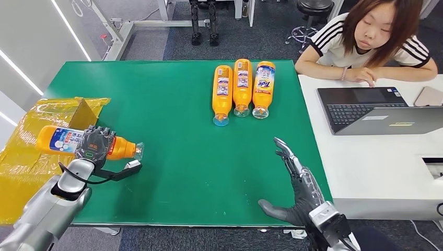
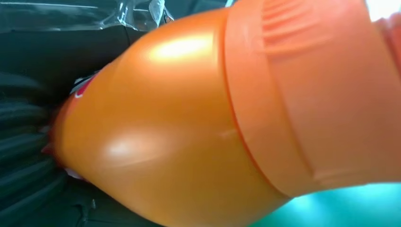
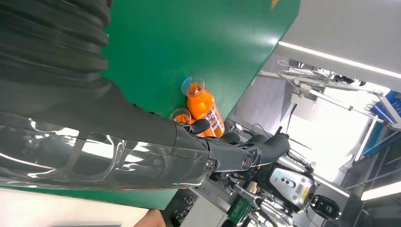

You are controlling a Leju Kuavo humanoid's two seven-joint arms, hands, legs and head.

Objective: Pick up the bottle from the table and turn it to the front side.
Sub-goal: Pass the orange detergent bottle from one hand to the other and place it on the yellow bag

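Observation:
My left hand [image 1: 95, 146] grips an orange bottle [image 1: 57, 140] held lying sideways at the table's left edge, its clear cap toward the middle and a white-blue label showing. Up close in the left wrist view the orange bottle [image 2: 198, 118] bulges in front of the dark fingers [image 2: 21, 156]. Three more orange bottles [image 1: 242, 86] lie side by side at the far middle of the green table [image 1: 172, 120], caps toward me. My right hand [image 1: 293, 183] hovers open over the table's near right corner, fingers stretched forward; in the right wrist view the right hand [image 3: 227, 151] partly hides the bottles [image 3: 203, 106].
A yellow plastic-lined box [image 1: 31, 151] stands at the left, under the held bottle. A white desk [image 1: 376, 151] adjoins the right edge, carrying a laptop [image 1: 379, 110] and a phone [image 1: 429, 97]. A person [image 1: 373, 39] leans on it.

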